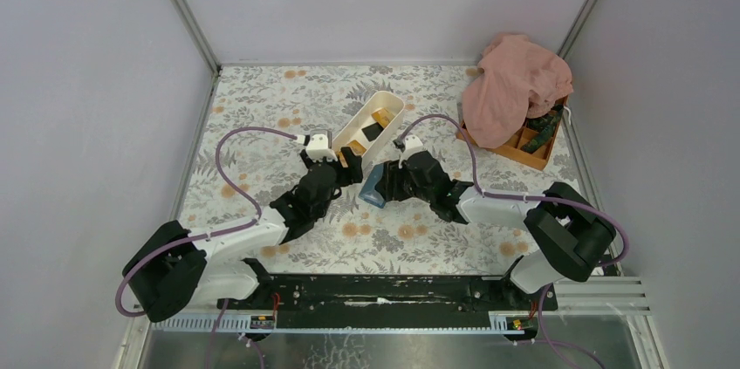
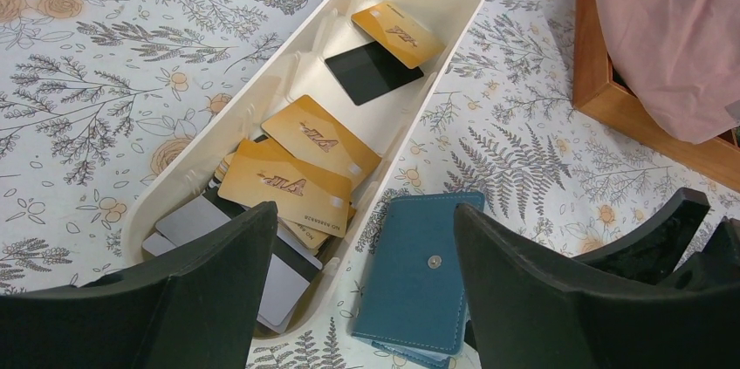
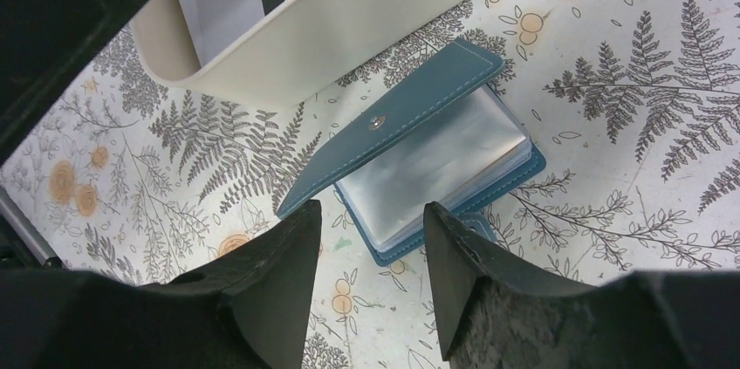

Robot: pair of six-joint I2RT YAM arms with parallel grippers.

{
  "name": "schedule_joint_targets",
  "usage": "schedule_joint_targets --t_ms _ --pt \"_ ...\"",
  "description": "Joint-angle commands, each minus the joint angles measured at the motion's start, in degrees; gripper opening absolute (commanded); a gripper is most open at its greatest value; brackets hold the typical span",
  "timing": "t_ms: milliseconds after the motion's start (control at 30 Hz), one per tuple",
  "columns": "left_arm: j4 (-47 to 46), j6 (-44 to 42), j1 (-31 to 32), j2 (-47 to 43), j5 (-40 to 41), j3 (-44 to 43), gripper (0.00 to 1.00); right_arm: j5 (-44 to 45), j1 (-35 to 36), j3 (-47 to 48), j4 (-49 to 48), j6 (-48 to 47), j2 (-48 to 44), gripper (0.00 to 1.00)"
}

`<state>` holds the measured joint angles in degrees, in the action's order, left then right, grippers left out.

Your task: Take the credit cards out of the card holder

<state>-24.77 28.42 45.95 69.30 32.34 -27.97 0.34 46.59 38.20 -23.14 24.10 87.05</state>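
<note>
The blue card holder (image 1: 373, 186) lies on the floral table just right of the white tray's near end. In the right wrist view its cover (image 3: 410, 112) stands half lifted over clear grey pockets (image 3: 445, 164) that look empty. Several credit cards lie in the white tray: orange-yellow ones (image 2: 288, 181) and a black one (image 2: 373, 71). My left gripper (image 2: 362, 221) is open and empty, above the tray's near end and the holder (image 2: 419, 269). My right gripper (image 3: 373, 212) is open and empty, just short of the holder's near edge.
The long white tray (image 1: 390, 105) runs diagonally away from the grippers. An orange compartment box (image 1: 524, 149) stands at the back right under a pink cloth (image 1: 510, 85). Grey walls close in the table on three sides.
</note>
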Motion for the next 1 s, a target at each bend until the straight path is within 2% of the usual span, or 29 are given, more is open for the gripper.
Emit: schedule_joint_targets --t_ms 0,233,500,767,833,967 --pt "-2.6 0.2 -0.1 0.5 0.5 -1.5 0.8 -1.4 -0.1 2.8 -4.3 1.7 1.0 0.54" --pt "-2.4 0.3 -0.1 0.5 0.5 -1.6 0.8 -0.6 -0.1 2.0 -7.5 4.8 0.9 0.54" --pt "-2.0 0.6 -0.1 0.5 -0.2 -1.8 0.8 1.5 -0.1 -0.6 -9.5 9.7 -0.3 0.58" --pt "-1.6 0.8 -0.1 1.2 -0.8 -2.4 0.8 1.2 -0.1 0.8 -9.0 10.4 2.8 0.6" --pt "-1.6 0.8 -0.1 1.2 -0.7 -2.4 0.8 1.1 -0.1 1.2 -9.0 10.4 3.9 0.59" --pt "-1.5 0.8 -0.1 1.1 -0.7 -2.4 0.8 1.5 -0.1 2.9 -7.9 10.3 5.8 0.49"
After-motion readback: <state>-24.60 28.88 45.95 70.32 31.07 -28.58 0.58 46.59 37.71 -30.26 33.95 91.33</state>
